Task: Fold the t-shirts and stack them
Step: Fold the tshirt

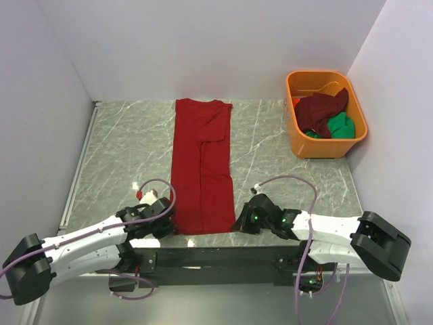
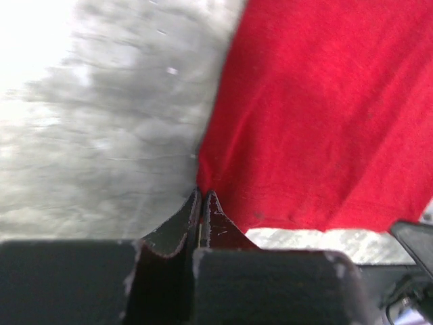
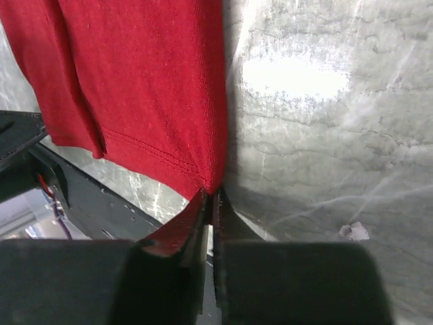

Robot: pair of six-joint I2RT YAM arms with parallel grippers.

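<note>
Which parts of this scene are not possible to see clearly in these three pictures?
1. Top external: most of the green t-shirt, lying under the maroon t-shirt in the orange tub.
2. Top external: both near corners of the red t-shirt, covered by the left tool and right tool.
3. Left wrist: the table, blurred and washed out by glare.
4. Right wrist: the shirt's far end, cut off by the top edge.

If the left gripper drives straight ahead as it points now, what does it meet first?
The red shirt: the left gripper is shut at its near corner, so it would likely push straight into that cloth, over the table.
</note>
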